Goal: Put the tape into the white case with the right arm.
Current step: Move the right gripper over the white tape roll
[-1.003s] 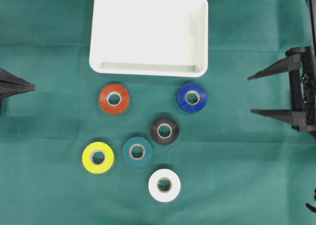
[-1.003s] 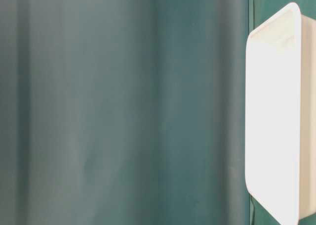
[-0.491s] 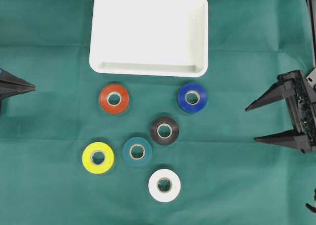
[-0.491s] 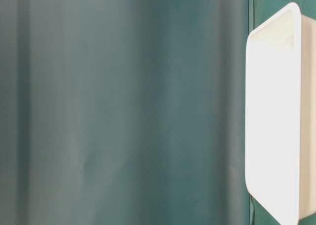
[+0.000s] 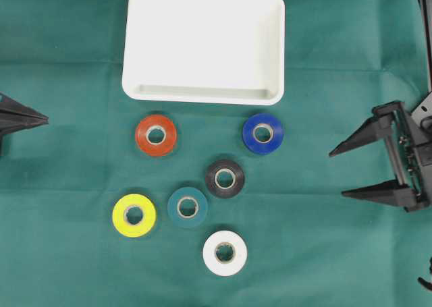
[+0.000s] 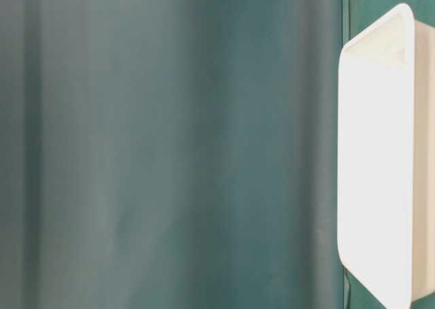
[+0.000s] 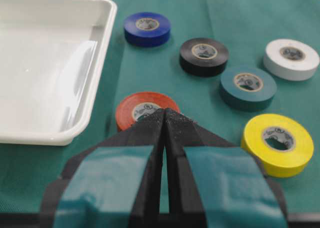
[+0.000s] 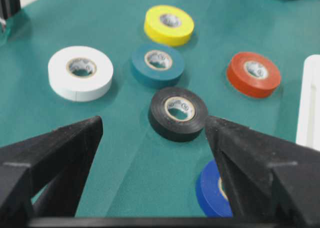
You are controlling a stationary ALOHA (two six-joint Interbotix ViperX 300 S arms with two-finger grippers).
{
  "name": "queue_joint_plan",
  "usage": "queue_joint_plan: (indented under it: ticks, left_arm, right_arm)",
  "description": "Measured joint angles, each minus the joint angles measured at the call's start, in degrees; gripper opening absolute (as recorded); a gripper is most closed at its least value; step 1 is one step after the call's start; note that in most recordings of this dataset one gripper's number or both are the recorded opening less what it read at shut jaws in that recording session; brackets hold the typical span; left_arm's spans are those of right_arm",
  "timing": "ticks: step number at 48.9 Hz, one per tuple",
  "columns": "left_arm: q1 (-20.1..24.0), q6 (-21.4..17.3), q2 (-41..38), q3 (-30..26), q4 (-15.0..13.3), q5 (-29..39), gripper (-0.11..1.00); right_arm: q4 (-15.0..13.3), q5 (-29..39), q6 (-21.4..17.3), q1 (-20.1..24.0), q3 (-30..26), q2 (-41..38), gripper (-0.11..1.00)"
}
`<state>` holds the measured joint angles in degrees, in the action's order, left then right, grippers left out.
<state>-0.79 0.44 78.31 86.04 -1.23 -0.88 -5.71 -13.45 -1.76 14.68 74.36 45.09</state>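
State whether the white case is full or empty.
Empty: the white case shows only bare floor, and all six tape rolls lie on the green cloth outside it.

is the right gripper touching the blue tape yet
Apart. The overhead view shows bare green cloth between the open right gripper and the blue tape; both fingertips stop well short of it.

Blue tape (image 8: 215, 193) partly hidden behind right tool (image 8: 152, 133); white case (image 6: 377, 159) cut by pic edge.
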Motion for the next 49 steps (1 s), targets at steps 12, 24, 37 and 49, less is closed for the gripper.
queue_joint_plan:
  ticks: [12,24,37,49]
  left_arm:
    - [0.00,0.00,0.09,0.00,0.00,0.00,0.01]
    - [0.00,0.00,0.09,0.00,0.00,0.00,0.01]
    - [0.00,0.00,0.09,0.00,0.09,0.00,0.01]
    - [0.00,0.18,0.09,0.62,0.00,0.00,0.01]
  right_arm:
    - [-0.09,-2.99,-0.09,0.88,-4.48,-11.51,0.64]
    - [-0.09,-3.43,-0.09,1.32,-10.81,-21.53,0.64]
    - [-0.09,-3.34,-0.09,2.90,-19.07,-33.40,0.64]
    - [-0.09,-2.64,-0.09,4.48,-25.84,-40.69,0.64]
